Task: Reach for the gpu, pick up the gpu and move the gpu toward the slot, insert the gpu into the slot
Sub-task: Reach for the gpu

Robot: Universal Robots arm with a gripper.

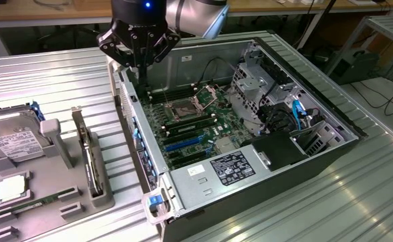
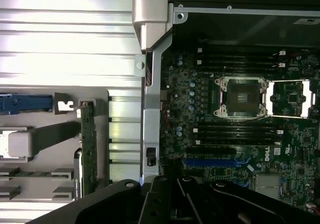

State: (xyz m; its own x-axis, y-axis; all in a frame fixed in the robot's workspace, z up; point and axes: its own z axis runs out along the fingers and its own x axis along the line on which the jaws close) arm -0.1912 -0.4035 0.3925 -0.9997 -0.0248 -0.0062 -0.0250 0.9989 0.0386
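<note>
Nearest the exterior camera, on its left, a grey holder [image 1: 55, 191] sits on the ribbed metal bench [image 1: 357, 201]. It carries a hard drive [image 1: 11, 141] with a white label. The gpu [image 1: 90, 156] stands on edge in a groove along the side of the holder that faces the computer case [image 1: 203, 191]. In the wrist view the gpu [image 2: 88, 149] appears as a thin dark-green strip with its metal bracket at one end, parked in the holder with nothing touching it.

Just beyond lies the open computer case, resting on its side with the green motherboard [image 1: 210, 121] exposed. The blue slot [image 1: 182, 145] runs across the board between the black memory strips and the labelled power supply. Seen from the wrist, the slot [image 2: 210, 162] is bare, with no card seated in it.

Farthest back, the gripper [image 1: 142, 75] hangs over the far corner of the case on the exterior view's left, above the board's far end near the processor socket [image 1: 182, 108]. Its fingers are pressed together and grasp nothing. It is well apart from the gpu, with the case wall between them.

By this judgement the task has barely started. The gpu is not yet reached, gripped or lifted, and the carry to the slot and the insertion are both undone.
</note>
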